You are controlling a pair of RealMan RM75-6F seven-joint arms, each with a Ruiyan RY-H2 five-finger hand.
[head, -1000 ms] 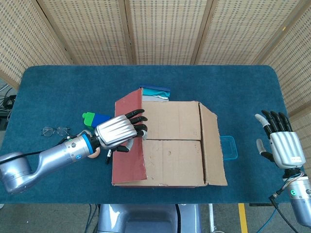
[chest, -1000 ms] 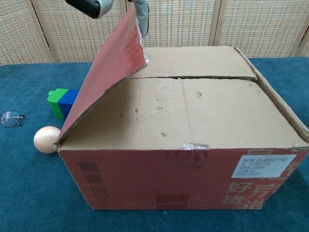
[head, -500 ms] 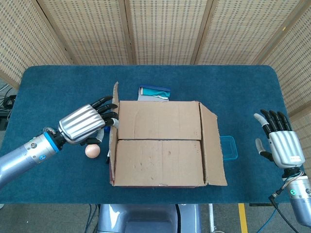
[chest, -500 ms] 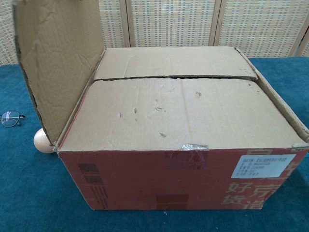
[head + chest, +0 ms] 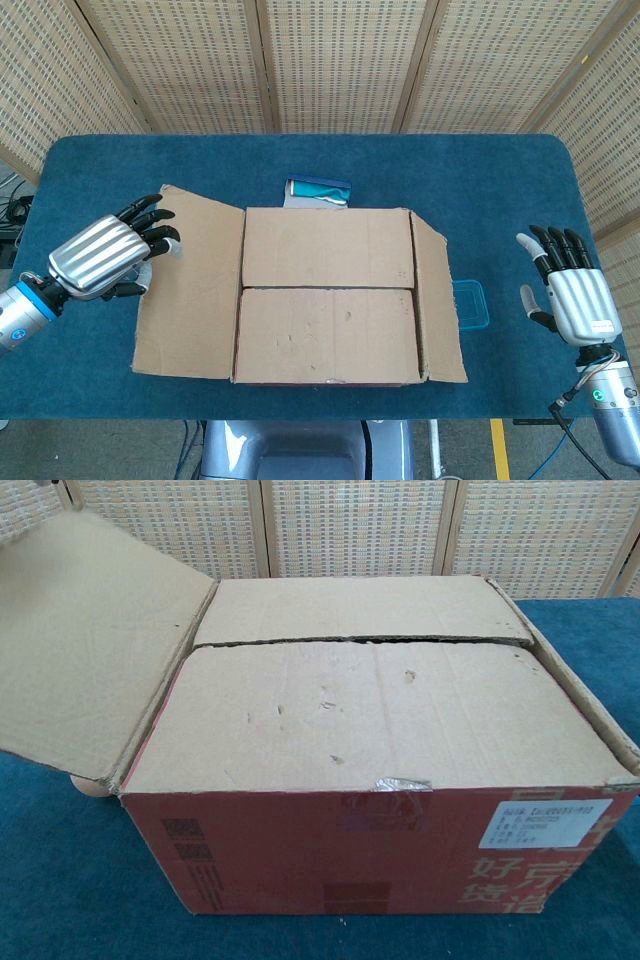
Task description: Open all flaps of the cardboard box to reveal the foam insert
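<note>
The cardboard box [image 5: 330,295] [image 5: 380,740] sits mid-table. Its left flap [image 5: 188,285] [image 5: 85,660] lies folded outward, plain inner side up. Two inner flaps, far [image 5: 325,247] and near [image 5: 325,335], lie flat and meet along a seam across the top. The right flap [image 5: 440,300] slopes down on the right side. No foam shows. My left hand [image 5: 105,255] is at the left flap's outer edge with its fingers curled over the flap's far corner. My right hand [image 5: 570,295] hovers open, fingers spread, far to the right of the box. Neither hand appears in the chest view.
A teal and white object [image 5: 318,191] lies just behind the box. A blue plastic container [image 5: 470,305] sits against the box's right side. A beige ball [image 5: 88,785] peeks out under the left flap. Folding screens stand behind the table.
My left hand swung the left flap from over the box top, through upright, to flat out on the left, and moved left with it. The flap now hides the ball, blocks and glasses.
</note>
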